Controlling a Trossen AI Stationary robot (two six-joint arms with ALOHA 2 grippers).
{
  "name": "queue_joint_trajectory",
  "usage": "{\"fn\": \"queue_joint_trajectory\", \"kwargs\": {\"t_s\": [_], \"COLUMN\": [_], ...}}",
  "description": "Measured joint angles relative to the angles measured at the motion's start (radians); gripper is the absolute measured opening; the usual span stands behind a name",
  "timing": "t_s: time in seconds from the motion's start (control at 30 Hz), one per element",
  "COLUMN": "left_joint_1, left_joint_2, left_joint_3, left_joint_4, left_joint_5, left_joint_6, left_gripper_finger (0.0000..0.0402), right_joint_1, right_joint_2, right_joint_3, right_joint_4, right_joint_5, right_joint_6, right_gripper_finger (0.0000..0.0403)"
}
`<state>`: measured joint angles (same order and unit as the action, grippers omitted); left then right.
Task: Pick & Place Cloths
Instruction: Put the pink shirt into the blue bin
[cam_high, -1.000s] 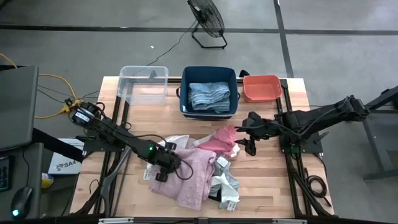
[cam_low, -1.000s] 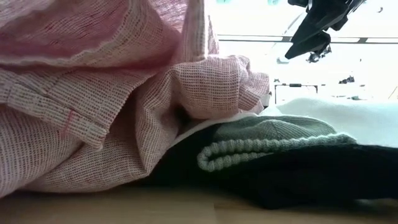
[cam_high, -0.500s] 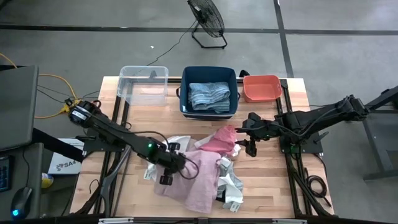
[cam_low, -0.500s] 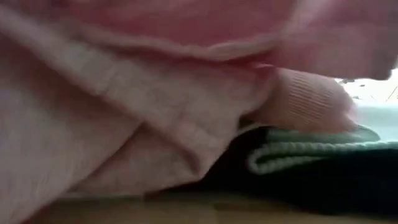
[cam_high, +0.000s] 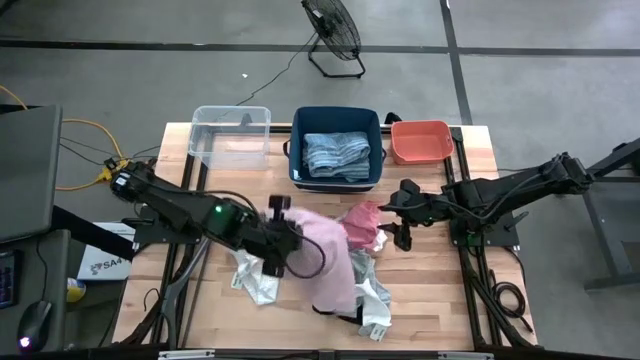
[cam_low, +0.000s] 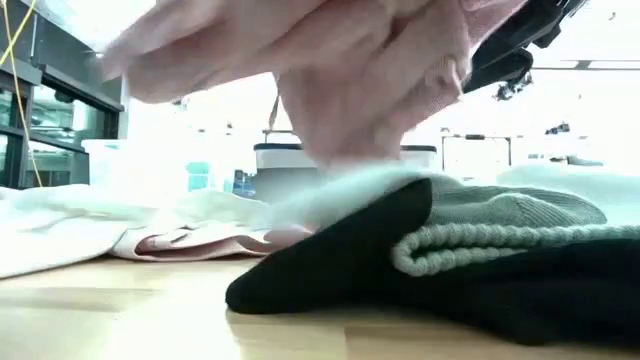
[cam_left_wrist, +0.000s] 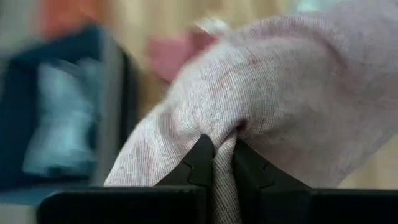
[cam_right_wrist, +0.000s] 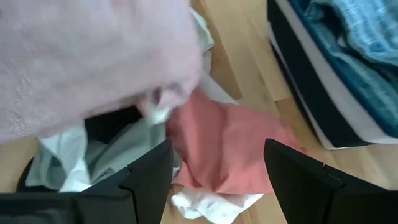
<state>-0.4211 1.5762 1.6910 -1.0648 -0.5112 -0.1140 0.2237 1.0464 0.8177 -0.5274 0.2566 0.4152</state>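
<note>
My left gripper (cam_high: 288, 240) is above the middle of the table, shut on a light pink cloth (cam_high: 330, 258) that hangs over the pile. In the pile lie a white cloth (cam_high: 255, 278), a hot pink cloth (cam_high: 360, 225), a grey one (cam_low: 490, 215) and a black one (cam_low: 380, 265). My right gripper (cam_high: 404, 236) is open, just right of the hot pink cloth (cam_right_wrist: 224, 143), touching nothing. A blue terry towel (cam_high: 335, 155) lies in the navy bin (cam_high: 296, 150). My left gripper pinches a bunched fold of the light pink cloth (cam_left_wrist: 231, 127) between its two fingers (cam_left_wrist: 200, 163), several layers gathered. The cloth (cam_low: 350, 70) is raised above the pile and drapes slack below and to the right. I cannot tell whether its lower end (cam_high: 335, 298) touches the pile.
Three bins stand along the far edge: a clear bin (cam_high: 230, 135), the navy bin and a coral bin (cam_high: 420, 140). Bare wood lies at the table's near left (cam_high: 200, 320) and near right (cam_high: 440, 300). A fan (cam_high: 333, 30) stands on the floor beyond the table.
My left gripper has risen and moved right and toward the far edge, carrying the light pink cloth with it. The cloth, which lay spread over the pile's left side, now hangs bunched. The white cloth beneath it is uncovered.
</note>
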Motion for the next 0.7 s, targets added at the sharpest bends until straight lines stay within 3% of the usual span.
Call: {"fn": "queue_joint_trajectory", "kwargs": {"t_s": [0.3,0.53,0.7], "left_joint_1": [0.096,0.276,0.434], "left_joint_2": [-0.003,-0.003,0.011], "left_joint_3": [0.215,0.254,0.254], "left_joint_4": [0.007,0.065,0.105], "left_joint_5": [-0.303,-0.305,-0.193], "left_joint_6": [0.197,0.365,0.432], "left_gripper_finger": [0.0024,0.0024,0.0024], "right_joint_1": [-0.001,-0.001,-0.001], "right_joint_2": [-0.001,-0.009,-0.056], "right_joint_3": [0.0,0.0,0.0], "right_joint_4": [0.0,0.0,0.001], "right_joint_5": [0.071,0.162,0.229], "right_joint_6": [0.001,-0.023,-0.027], "right_gripper_finger": [0.0242,0.0242,0.0242]}}
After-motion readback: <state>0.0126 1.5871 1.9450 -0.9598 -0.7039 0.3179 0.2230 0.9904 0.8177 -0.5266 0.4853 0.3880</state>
